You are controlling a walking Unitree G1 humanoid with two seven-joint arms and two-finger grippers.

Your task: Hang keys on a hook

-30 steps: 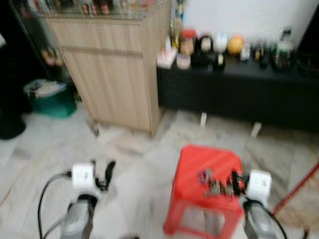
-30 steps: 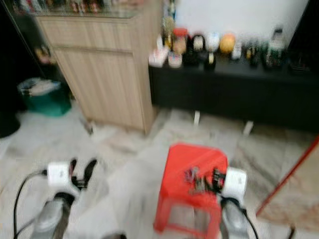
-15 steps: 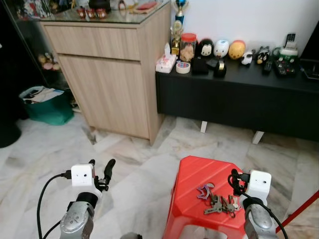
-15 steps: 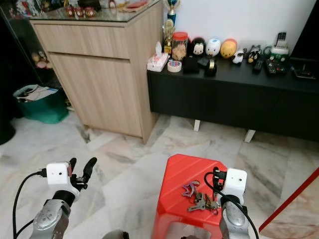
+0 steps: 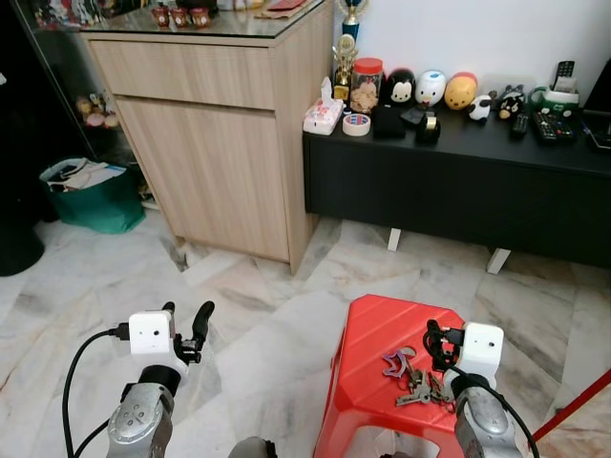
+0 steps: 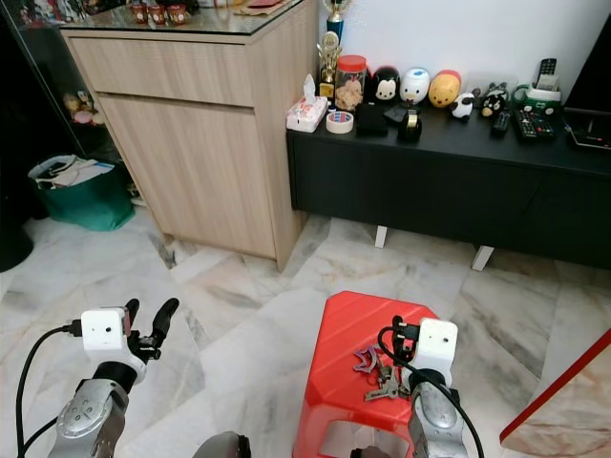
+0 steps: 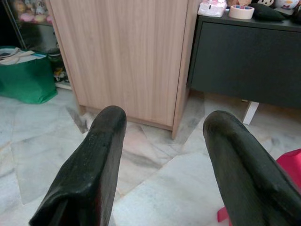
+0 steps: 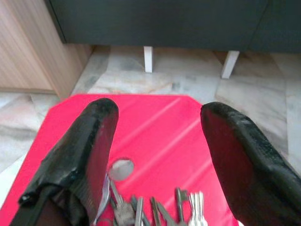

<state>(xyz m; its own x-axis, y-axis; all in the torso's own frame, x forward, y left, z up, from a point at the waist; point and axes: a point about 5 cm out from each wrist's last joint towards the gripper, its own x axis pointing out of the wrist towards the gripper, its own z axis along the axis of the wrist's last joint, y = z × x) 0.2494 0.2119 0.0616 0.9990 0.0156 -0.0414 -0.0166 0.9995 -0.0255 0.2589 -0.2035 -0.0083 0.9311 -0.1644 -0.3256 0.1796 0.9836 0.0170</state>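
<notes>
Our right gripper [image 8: 157,141] hovered with fingers wide over the keys [image 5: 417,380] on the red stool [image 5: 372,358]; our left gripper [image 7: 164,155] hung wide apart too.

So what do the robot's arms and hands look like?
Both arms are shiny silver tubes. Each ends in a white box with two long black fingers. The left gripper has a black cable looping off its side. The right gripper has black wires curling by its box.
</notes>
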